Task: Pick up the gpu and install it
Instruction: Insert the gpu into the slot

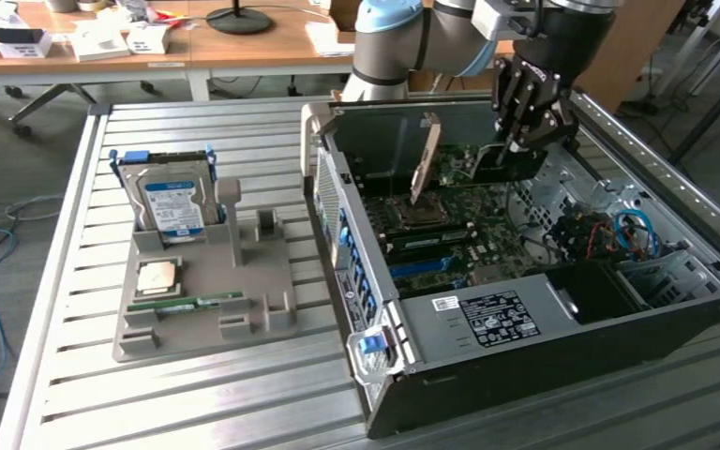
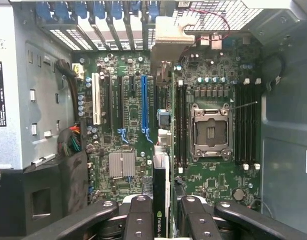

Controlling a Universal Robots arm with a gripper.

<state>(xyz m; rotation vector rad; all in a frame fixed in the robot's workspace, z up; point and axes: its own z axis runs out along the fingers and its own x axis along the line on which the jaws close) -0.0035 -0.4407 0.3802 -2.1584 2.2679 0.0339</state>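
Observation:
The gpu (image 1: 429, 155) stands on edge inside the open computer case (image 1: 660, 309), above the green motherboard (image 1: 460, 234). A tan strip of it rises just behind the CPU socket (image 1: 416, 211). My gripper (image 1: 510, 155) reaches down into the case and is shut on the card's other end. In the wrist view the gpu (image 2: 162, 175) runs edge-on from between my fingers (image 2: 141, 220) toward the rear slot openings, between the blue slot (image 2: 144, 100) and the memory slots (image 2: 179, 125). Whether it is seated in a slot cannot be told.
On the exterior view's left, a grey holder (image 1: 241, 281) carries a hard drive (image 1: 172, 202), a CPU chip (image 1: 157, 277) and a green memory stick (image 1: 185, 302). Blue and red cables (image 1: 622, 234) lie in the case. A wooden desk (image 1: 260, 47) stands behind.

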